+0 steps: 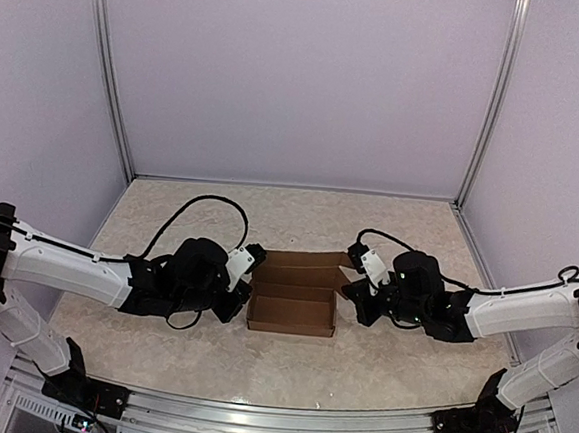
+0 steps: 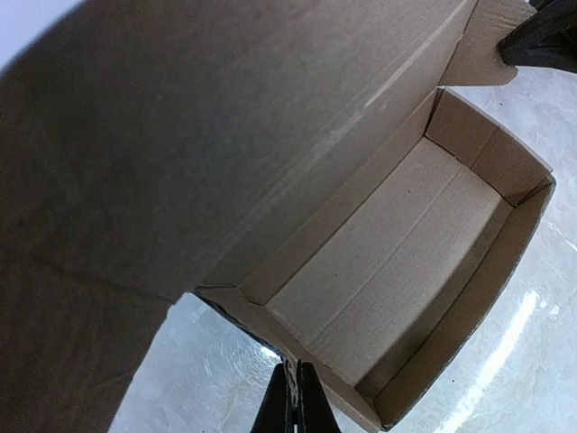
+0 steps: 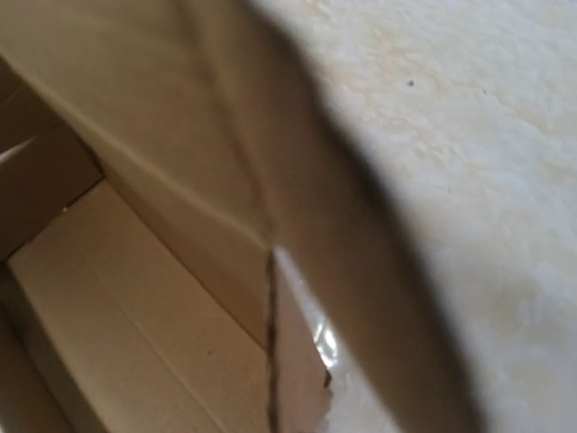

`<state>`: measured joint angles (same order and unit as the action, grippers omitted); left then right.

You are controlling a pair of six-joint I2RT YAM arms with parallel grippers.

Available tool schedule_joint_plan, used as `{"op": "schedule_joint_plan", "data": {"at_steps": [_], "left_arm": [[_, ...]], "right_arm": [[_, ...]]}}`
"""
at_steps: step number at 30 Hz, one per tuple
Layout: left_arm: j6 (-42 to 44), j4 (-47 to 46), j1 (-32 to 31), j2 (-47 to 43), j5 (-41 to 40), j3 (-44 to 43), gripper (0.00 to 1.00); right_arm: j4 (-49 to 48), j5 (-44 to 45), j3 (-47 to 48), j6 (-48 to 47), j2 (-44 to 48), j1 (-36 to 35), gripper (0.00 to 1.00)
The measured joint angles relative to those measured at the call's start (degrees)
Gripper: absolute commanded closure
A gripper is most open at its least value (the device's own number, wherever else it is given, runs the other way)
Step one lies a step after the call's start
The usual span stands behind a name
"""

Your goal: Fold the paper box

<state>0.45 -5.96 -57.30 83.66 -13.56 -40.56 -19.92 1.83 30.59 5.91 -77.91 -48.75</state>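
A pale marbled worktop (image 1: 287, 372) carries the paper box (image 1: 292, 317) at its centre, between two arms mounted at the near edge. The box is a slim brown cardboard tray with its walls up. The left tool (image 2: 294, 397), fingers pressed together, meets the tray's left end wall; whether card sits between them cannot be told. The right tool (image 1: 350, 290), also closed, is at the right end beside a loose side tab (image 3: 297, 361). Beyond the tray, the lid flap (image 1: 300, 268) lies open, hinged along the far wall. The card looks light, stiff across panels and bendable only at creases. It would probably slide if pushed, so pinching the lid's free edge near a corner seems best.
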Motion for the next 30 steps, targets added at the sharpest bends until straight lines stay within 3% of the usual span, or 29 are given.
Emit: {"op": "schedule_joint_plan", "data": {"at_steps": [30], "left_arm": [[-5.0, 0.2, 0.0, 4.9, -0.3, -2.9, 1.00]], "right_arm": [[-1.6, 12.2, 3.4, 17.3, -6.6, -4.7, 1.00]]}}
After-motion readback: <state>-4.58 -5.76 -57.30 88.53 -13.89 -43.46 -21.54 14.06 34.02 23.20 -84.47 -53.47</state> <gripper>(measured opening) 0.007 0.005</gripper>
